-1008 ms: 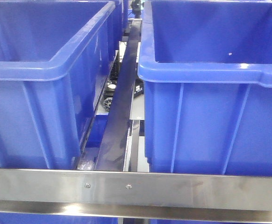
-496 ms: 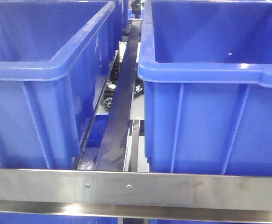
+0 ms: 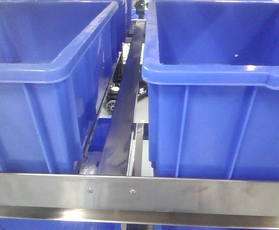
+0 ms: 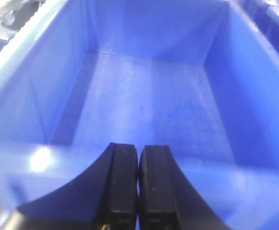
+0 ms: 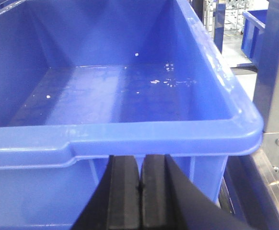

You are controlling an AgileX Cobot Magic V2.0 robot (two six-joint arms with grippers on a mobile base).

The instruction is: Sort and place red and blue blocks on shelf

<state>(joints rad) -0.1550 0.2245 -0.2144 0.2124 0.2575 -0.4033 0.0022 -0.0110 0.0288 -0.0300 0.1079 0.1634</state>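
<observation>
Blue plastic bins, the left bin (image 3: 48,72) and the right bin (image 3: 216,76), sit side by side on the shelf behind its steel front rail (image 3: 139,194). Left end effector (image 4: 138,158) and right end effector (image 5: 140,167) both have fingers pressed together, holding nothing. No blocks are visible.

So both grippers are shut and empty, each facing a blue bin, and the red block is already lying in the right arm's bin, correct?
Not quite. The right wrist view shows the blue bin holding only pale specks, no red block. The left gripper and right gripper are indeed shut and empty.
</observation>
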